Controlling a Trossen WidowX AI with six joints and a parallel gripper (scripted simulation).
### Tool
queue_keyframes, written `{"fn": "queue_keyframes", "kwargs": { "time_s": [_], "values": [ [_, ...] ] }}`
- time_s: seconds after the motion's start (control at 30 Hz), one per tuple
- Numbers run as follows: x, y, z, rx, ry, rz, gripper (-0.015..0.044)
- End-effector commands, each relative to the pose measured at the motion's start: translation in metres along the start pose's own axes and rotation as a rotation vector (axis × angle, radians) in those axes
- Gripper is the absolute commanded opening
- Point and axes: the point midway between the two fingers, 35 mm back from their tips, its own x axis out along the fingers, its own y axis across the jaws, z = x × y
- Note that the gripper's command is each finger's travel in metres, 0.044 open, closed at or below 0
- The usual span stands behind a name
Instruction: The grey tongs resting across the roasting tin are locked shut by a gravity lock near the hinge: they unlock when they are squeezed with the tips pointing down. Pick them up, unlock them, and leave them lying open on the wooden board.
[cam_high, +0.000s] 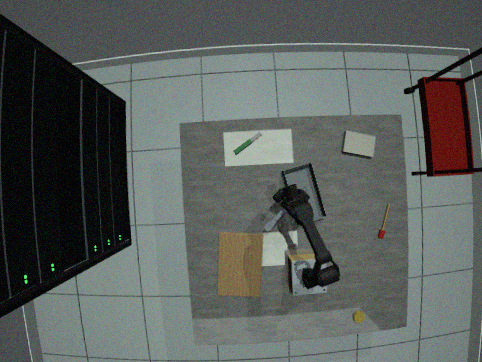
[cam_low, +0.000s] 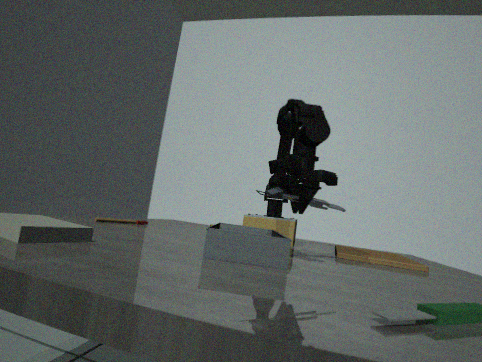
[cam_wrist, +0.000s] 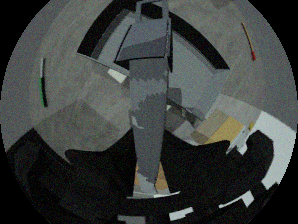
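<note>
My gripper (cam_high: 286, 204) (cam_low: 299, 201) (cam_wrist: 145, 127) is shut on the grey tongs (cam_high: 272, 222) (cam_low: 321, 205) (cam_wrist: 148, 106) near their middle. It holds them in the air, close to level, with one end dipping slightly. In the overhead view they hang just left of the dark-rimmed roasting tin (cam_high: 316, 192) (cam_low: 247, 245) (cam_wrist: 107, 26), between it and the wooden board (cam_high: 240, 264) (cam_low: 380, 259) (cam_wrist: 225, 129). The board lies flat on the table left of the arm's base. I cannot tell whether the tongs' arms are spread.
A white sheet (cam_high: 276, 250) lies between the board and the arm's base (cam_high: 306, 274). A green-handled tool (cam_high: 247, 144) lies on a white mat at the back. A pale block (cam_high: 359, 144), a red-tipped stick (cam_high: 384, 221) and a yellow object (cam_high: 358, 316) are also on the table. A black rack (cam_high: 50, 175) stands left, a red frame (cam_high: 445, 125) right.
</note>
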Motion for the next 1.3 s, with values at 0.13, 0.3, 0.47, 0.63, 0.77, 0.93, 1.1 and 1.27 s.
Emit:
{"fn": "queue_keyframes", "kwargs": {
  "time_s": [0.13, 0.3, 0.47, 0.63, 0.77, 0.93, 1.1, 1.27],
  "values": [
    [-0.010, 0.021, -0.049, -0.158, -0.007, 0.010, -0.0150],
    [-0.014, 0.030, -0.081, -0.250, -0.004, 0.009, -0.0150],
    [-0.017, 0.036, -0.113, -0.342, -0.002, 0.008, -0.0150],
    [-0.019, 0.038, -0.130, -0.387, -0.001, 0.008, -0.0150],
    [-0.019, 0.038, -0.136, -0.406, 0.000, 0.008, -0.0150],
    [-0.019, 0.039, -0.165, -0.490, 0.003, 0.009, -0.0150],
    [-0.020, 0.038, -0.199, -0.585, 0.009, 0.011, -0.0150],
    [-0.020, 0.034, -0.231, -0.681, 0.009, 0.012, -0.0150]
  ]
}}
